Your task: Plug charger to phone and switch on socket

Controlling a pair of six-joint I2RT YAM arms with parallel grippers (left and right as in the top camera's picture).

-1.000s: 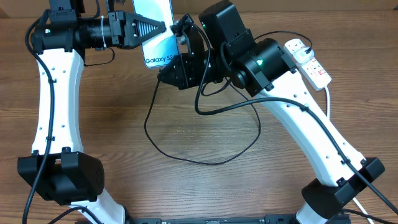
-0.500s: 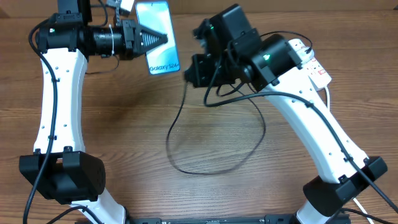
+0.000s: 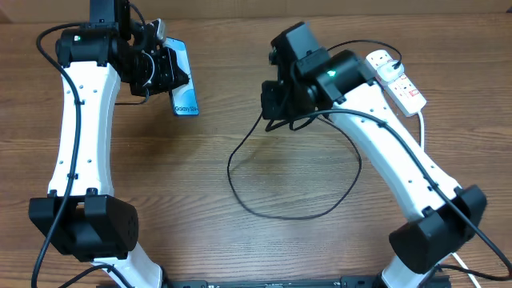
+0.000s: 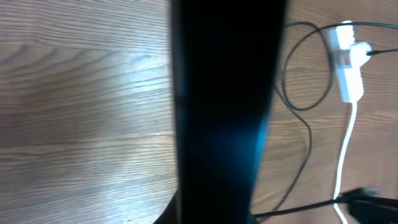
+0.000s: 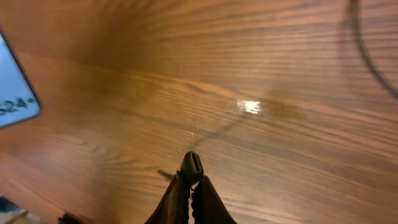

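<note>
- Black right tool [image 5: 191, 182] is pressed together on a small dark nub at its tip. I take the nub to be the connector end of the charger [image 3: 288, 214], whose thin cable lies in a wide loop on the wooden surface [image 3: 160, 200] below the arm.
- Left tool [image 3: 164, 70] is clamped on the phone [image 3: 184, 90] and holds it tilted at the far left. Its wrist view is filled by a dark blurred bar with a teal glow, most likely the phone seen from very near.
- Phone and connector are well apart, with bare wood between them.
- Socket [image 3: 398, 76] lies at the far right beyond the right arm, its thick white lead [image 4: 346, 149] trailing toward the near edge. A black line runs to its far end, so the plug may already be in, though I cannot tell.
- Step in hand, as I judge it: moving the connector away from the phone. Nothing is mated now.
- Next move calls for letting go of the connector over the table, away from the phone. That frees the right tool for the socket's red-marked switch.
</note>
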